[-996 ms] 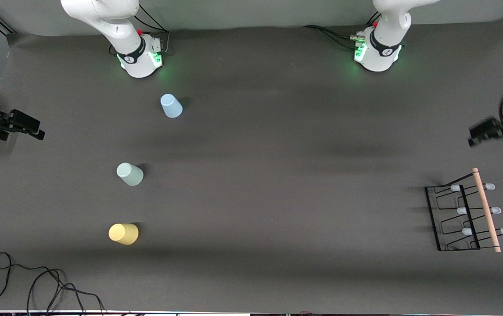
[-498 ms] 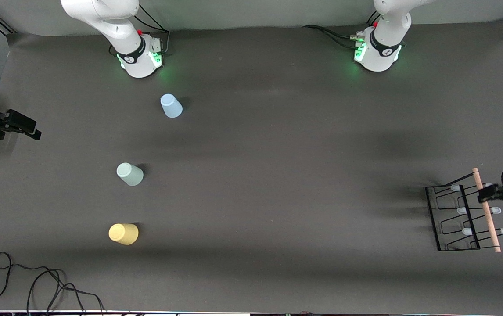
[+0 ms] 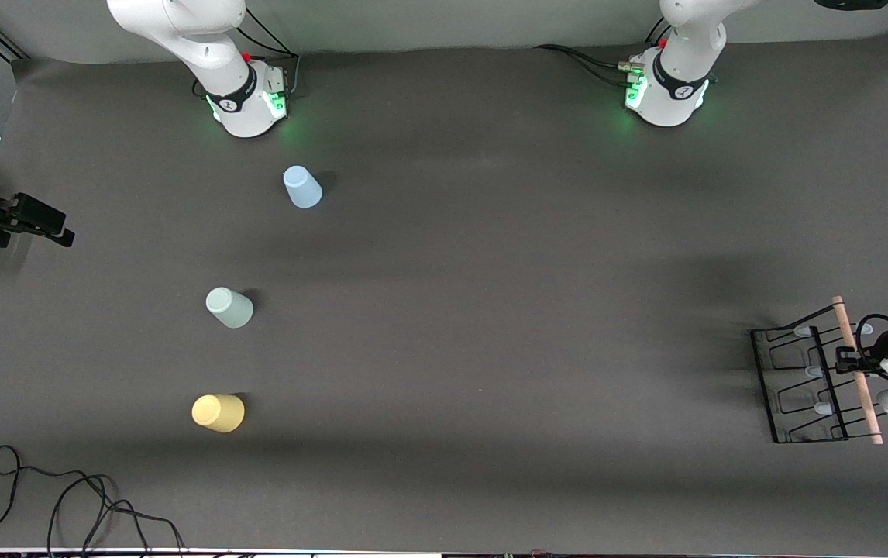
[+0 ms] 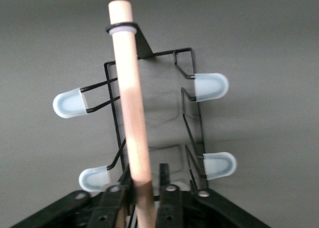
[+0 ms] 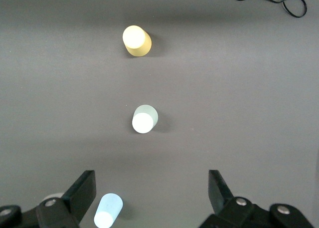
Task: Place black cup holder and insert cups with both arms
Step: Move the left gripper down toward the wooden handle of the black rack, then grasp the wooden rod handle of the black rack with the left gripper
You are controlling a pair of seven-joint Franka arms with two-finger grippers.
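Dark grey table [image 3: 490,310], loose black cable [image 3: 64,496] (near camera edge)

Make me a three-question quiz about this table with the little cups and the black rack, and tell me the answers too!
1. Which cup stands nearest to the front camera?
A. the yellow cup
B. the light blue cup
C. the pale green cup

2. How many cups stand on the table?
A. two
B. three
C. five

3. What is the left tool doing?
A. hanging open over the cups
B. holding a cup
C. closing on the wooden handle of the black cup holder

Answers:
1. A: the yellow cup lies lowest in the front view.
2. B: one blue, one green and one yellow cup show, and none is on the rack.
3. C: the left wrist view shows its fingers closing on each side of the rod. The right tool waits open at the right arm's end of the table.
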